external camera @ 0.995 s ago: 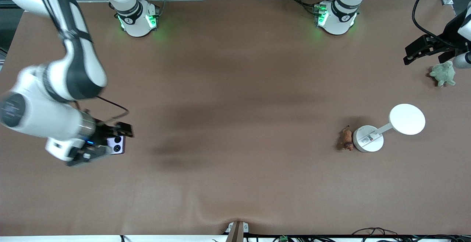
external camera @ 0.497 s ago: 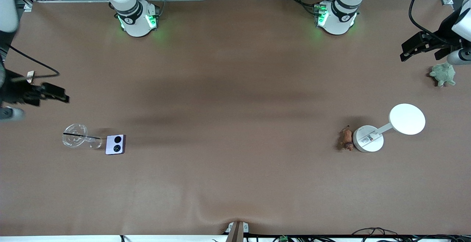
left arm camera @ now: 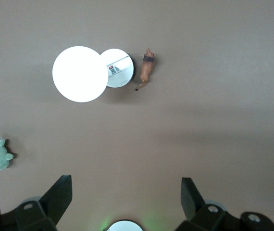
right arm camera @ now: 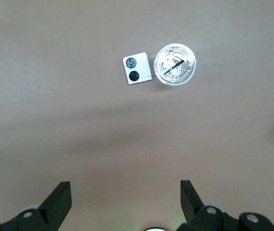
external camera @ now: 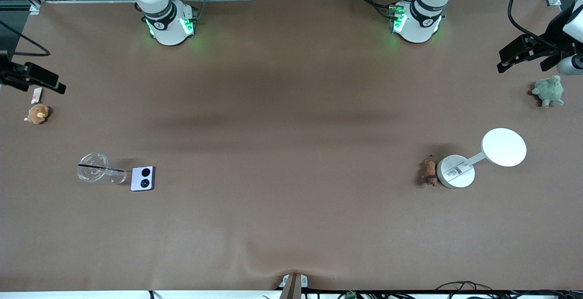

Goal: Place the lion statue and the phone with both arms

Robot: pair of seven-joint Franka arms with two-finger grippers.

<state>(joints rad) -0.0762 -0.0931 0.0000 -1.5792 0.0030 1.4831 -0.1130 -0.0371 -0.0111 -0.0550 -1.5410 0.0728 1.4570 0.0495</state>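
phone [external camera: 142, 178]: lies flat on the table [external camera: 291, 226] toward the right arm's end, its 2 black camera circles up, touching or just beside a clear cup [external camera: 93, 173] with a black straw; nothing holds it.
lion [external camera: 428, 172]: lies on the table toward the left arm's end, just beside the round base of a white lamp [external camera: 456, 171]; its long axis runs roughly nearer-to-farther from the front camera, tail at the farther end.
brown plush [external camera: 38, 114]: farther from the front camera than the cup, at the table's edge on the right arm's end.
green turtle [external camera: 548, 90]: farther from the front camera than the lamp, at the left arm's end.
right gripper [external camera: 43, 80]: up over the table edge near the brown plush, fingers wide apart and empty; well apart from the phone, which sits square in its wrist view [right arm camera: 137, 68].
left gripper [external camera: 517, 54]: up over the table edge near the turtle, fingers spread and empty; well apart from the lion [left arm camera: 147, 71].
which arm is nearer: right arm to the phone, left arm to the lion.
judgement: both things look set down, each arm clear of its own; the placing seems done or nearly so.
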